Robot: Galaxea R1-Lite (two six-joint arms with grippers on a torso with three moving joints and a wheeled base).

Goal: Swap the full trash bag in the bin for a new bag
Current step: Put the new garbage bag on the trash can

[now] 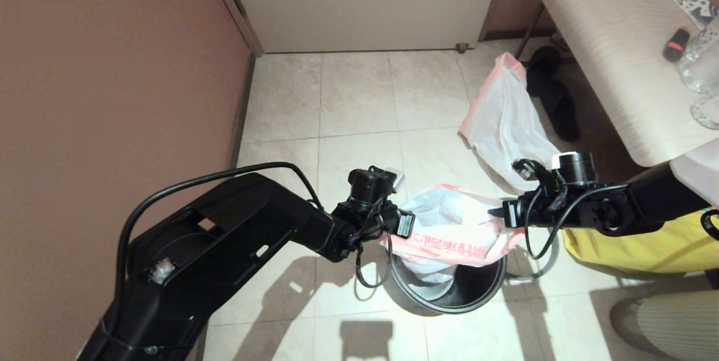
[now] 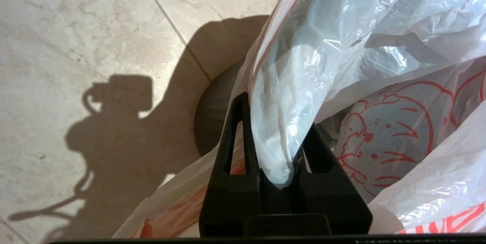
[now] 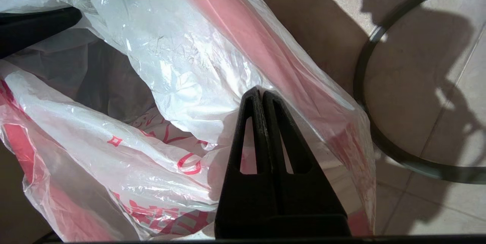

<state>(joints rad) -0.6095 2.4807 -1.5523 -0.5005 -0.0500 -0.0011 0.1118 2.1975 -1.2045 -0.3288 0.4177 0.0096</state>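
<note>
The new bag (image 1: 449,232), translucent white with large red characters, hangs over the mouth of the bin (image 1: 472,293) with its lower part dropping inside. We hold it from two sides. The left pincer (image 1: 405,225) grasps a bunched fold of its rim on the robot's left. The right pincer (image 1: 497,212) is clenched on the pink-edged rim opposite. We judge this two-sided hold is meant to spread the mouth so the film can line the bin's wall; the bag is not yet seated around the edge.

The full trash bag (image 1: 505,119), plain white with a pink-red rim, lies on the floor tiles beyond the bin, near the counter (image 1: 606,58), so the bin is free to take its replacement. The loose grey hoop (image 1: 547,263) lies on the floor just beside the bin on the robot's right, apparently set off until the bag is draped.

The head view alone gives the whole layout: both arms, the bin, the discarded bag. The left wrist view adds that plastic is wedged between the left pincer's (image 2: 279,149) fingers, which stand slightly parted around it. The right wrist view shows the right pincer's (image 3: 262,96) tips pressed together on thin film, and the hoop (image 3: 383,149) flat on the tiles.
</note>
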